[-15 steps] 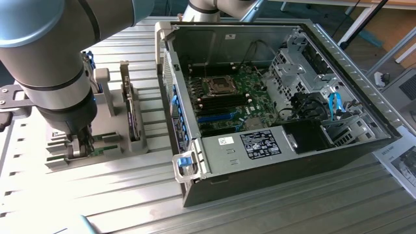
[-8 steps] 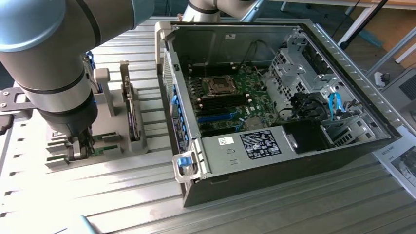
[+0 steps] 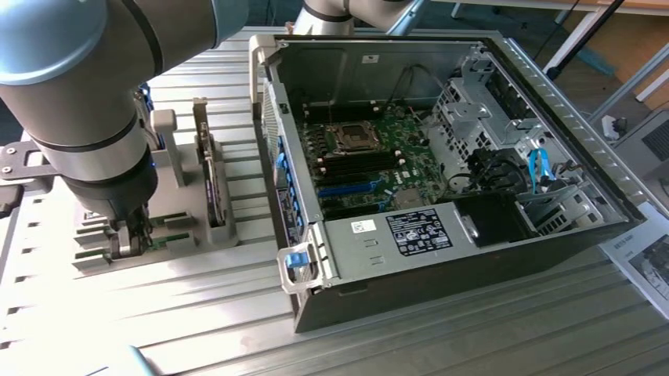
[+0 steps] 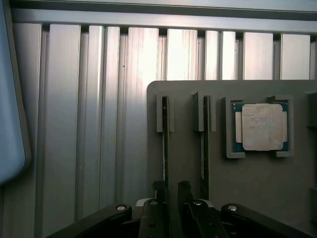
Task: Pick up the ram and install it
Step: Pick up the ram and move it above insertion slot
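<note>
Two slots cut the grey moulded holder (image 4: 188,99) on the exterior view's left, and the gripper (image 4: 171,187) is down over it, jaws apart, black fingers (image 4: 158,187) either side of the ram (image 4: 165,148). The ram is a thin stick seen edge-on, standing in its slot, not clamped. Just beside it, a tall dark card (image 3: 215,184) stands upright; further along the holder, a square silver chip (image 4: 261,126) lies in its pocket. Ribbed aluminium table (image 3: 439,337) underneath, and on the right the open metal case (image 3: 366,235), its green motherboard (image 3: 377,149) laid bare.
</note>
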`<state>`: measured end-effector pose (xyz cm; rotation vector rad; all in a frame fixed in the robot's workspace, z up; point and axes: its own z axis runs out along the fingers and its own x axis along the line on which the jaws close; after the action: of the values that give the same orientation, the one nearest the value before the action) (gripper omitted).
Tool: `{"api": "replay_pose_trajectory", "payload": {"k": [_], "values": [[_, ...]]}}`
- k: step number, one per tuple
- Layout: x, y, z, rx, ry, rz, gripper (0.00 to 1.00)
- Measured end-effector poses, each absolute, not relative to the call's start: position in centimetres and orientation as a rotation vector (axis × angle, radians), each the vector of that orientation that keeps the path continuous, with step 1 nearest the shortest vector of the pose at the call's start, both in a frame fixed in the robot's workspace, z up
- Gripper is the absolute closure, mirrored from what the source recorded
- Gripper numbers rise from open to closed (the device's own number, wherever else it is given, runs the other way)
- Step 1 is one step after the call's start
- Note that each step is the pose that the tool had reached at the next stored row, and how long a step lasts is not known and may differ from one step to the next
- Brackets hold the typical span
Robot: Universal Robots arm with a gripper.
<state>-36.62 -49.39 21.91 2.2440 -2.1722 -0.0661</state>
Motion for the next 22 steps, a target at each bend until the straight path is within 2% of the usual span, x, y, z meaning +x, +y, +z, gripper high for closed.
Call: {"api": "replay_pose_trajectory", "payload": {"k": [22], "values": [[-36.05,-49.39,21.34,2.243,-2.171,-0.069,0.75]]}}
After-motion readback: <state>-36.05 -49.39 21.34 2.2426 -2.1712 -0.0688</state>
